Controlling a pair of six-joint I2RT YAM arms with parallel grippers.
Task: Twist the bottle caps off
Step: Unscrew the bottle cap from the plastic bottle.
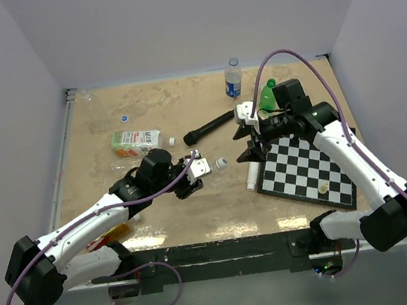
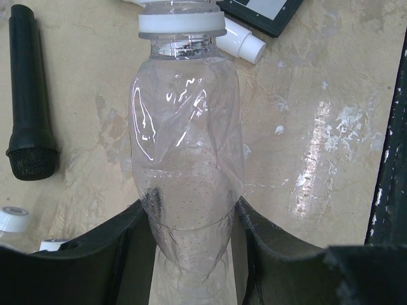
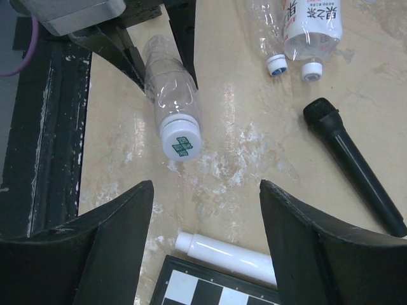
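My left gripper (image 1: pixel 190 174) is shut on the lower body of a clear, dented bottle (image 2: pixel 187 159) that lies on its side over the table, with one jaw on each flank. Its white cap (image 2: pixel 182 25) sits on the neck, pointing toward the chessboard. In the right wrist view the same cap (image 3: pixel 181 141) shows a green mark on top. My right gripper (image 3: pixel 206 187) stands open and empty a short way from that cap, facing it. In the top view the right gripper (image 1: pixel 251 143) hangs over the board's left corner, and the cap (image 1: pixel 221 163) lies between the two grippers.
A black microphone (image 1: pixel 208 128), a white tube (image 1: pixel 252 176) and a chessboard (image 1: pixel 308 168) lie by the right gripper. A capped labelled bottle (image 1: pixel 135 141) lies at the left, beside a clear capped bottle (image 3: pixel 267 32). A blue-labelled bottle (image 1: pixel 233 78) and a green one (image 1: pixel 267 96) stand behind.
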